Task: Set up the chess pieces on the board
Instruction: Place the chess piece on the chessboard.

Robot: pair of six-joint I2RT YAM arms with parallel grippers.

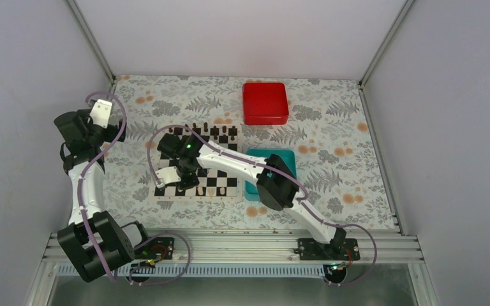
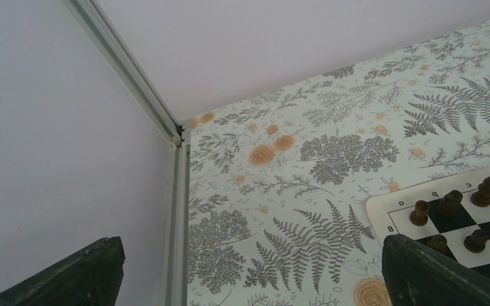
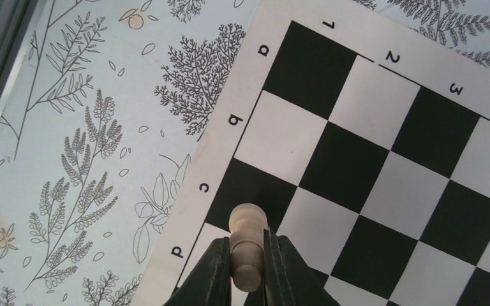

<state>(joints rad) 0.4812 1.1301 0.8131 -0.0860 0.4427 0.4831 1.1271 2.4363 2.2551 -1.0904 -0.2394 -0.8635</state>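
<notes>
Cream wood, turned smooth and round-headed: that's the piece (image 3: 249, 223) we've got, pinched at its waist between the dark fingers of the right tool (image 3: 249, 258). It stands upright, base poking out beyond the tips. Under the tool lies the board (image 3: 357, 159), flat and matt, with crisp black and white squares inside a pale printed border. The letters c and d sit just off the tool's left side. Whether the base touches the board, we can't tell.

We judge this to be a placing step on the edge rank. To do it well, we want the tool centred over one square and coming straight down with the piece vertical. The fingers should part only once the base sits flat, because a narrow foot like that tips easily and a slick board gives little grip.

Meanwhile the left tool (image 2: 249, 280) hangs spread wide and empty above the fern-printed counter (image 2: 306, 153), with dark pieces (image 2: 450, 203) standing just past one finger.
</notes>
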